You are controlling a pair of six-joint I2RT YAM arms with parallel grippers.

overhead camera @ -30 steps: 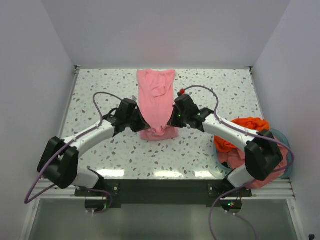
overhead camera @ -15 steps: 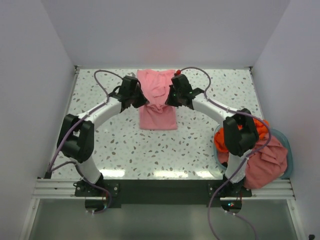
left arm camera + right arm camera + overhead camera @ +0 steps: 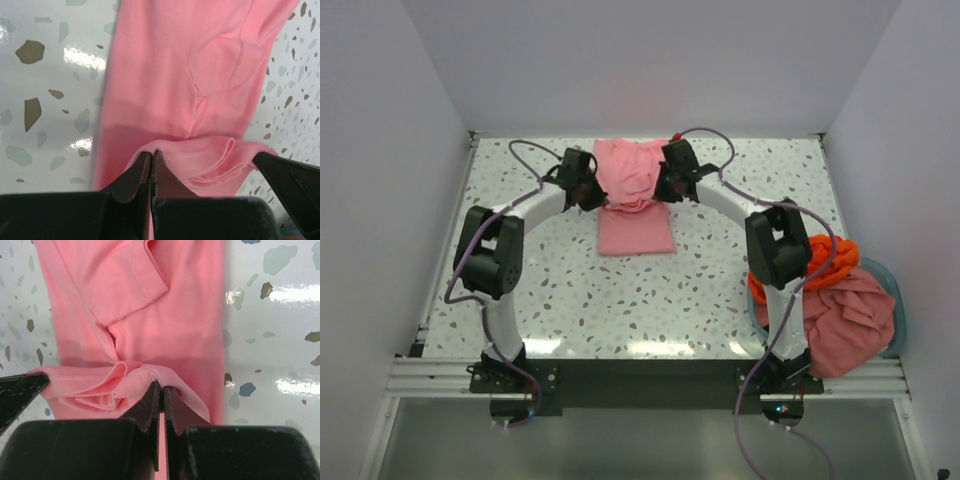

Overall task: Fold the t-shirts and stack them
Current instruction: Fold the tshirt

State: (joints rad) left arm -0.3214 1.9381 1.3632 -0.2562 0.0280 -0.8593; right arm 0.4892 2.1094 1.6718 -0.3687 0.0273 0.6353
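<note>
Left gripper [image 3: 597, 193] and right gripper [image 3: 662, 188], each clamped on a corner of the light pink t-shirt [image 3: 638, 228], hold its edge raised over the flat half at upper centre of the tabletop [image 3: 540, 285], apparently to fold it squarely. At lower right, the orange-red t-shirt [image 3: 830, 250] and salmon-pink t-shirt [image 3: 845, 320] sit heaped in the teal basket [image 3: 886, 272], seemingly awaiting folding.

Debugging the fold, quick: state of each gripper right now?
Left gripper: shut on the light pink shirt.
Right gripper: shut on the same shirt.
</note>
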